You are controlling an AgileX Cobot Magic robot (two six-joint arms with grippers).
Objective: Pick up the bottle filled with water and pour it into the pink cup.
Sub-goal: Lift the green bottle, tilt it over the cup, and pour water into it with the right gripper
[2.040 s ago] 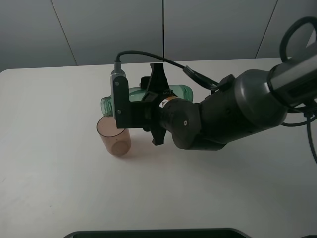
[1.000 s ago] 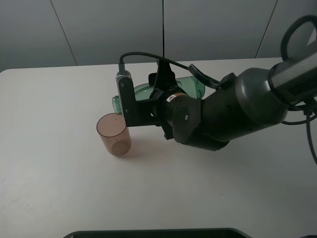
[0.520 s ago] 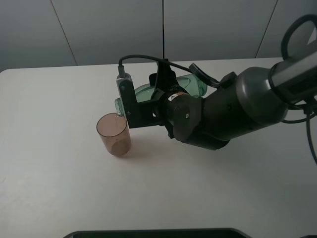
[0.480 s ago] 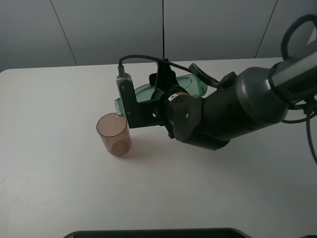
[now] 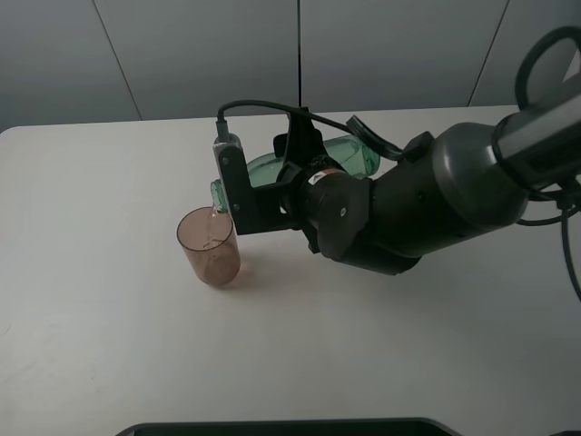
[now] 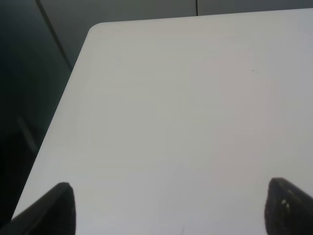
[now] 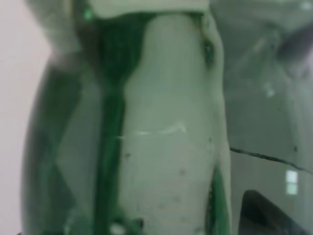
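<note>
- Exterior high view: a white table [image 5: 91, 318] seen from above. The dark, bulky right arm [image 5: 427, 204] reaches across from the right side. Its right gripper [image 5: 292, 171] is clamped around the middle of the green-tinted bottle [image 5: 265, 167], one black finger showing above the bottle's body. The bottle is lifted off the table and lies almost level, its base towards the arm and its open mouth dipped slightly, directly over the rim of the pink cup [image 5: 210, 251]. The cup stands upright on the table, below and just in front of the bottle's mouth. A thin pale thread, which looks like water, runs from the mouth down into the cup. The left arm does not appear here.
- Left wrist view: bare white table [image 6: 171, 98] reaching to a rounded corner. The left gripper [image 6: 171, 210] is spread wide, its two dark fingertips at the outer corners of the picture and nothing between them. Neither bottle nor cup is in sight.
- Right wrist view: a blurred close-up of the bottle [image 7: 166, 127], pale green with darker green ridges, filling the picture. The fingers cannot be made out here.
- Progress, as a judgement: the pick-up is done and the pour appears just under way. How much water has reached the cup cannot be told. Left to do: tip further and empty the bottle.
</note>
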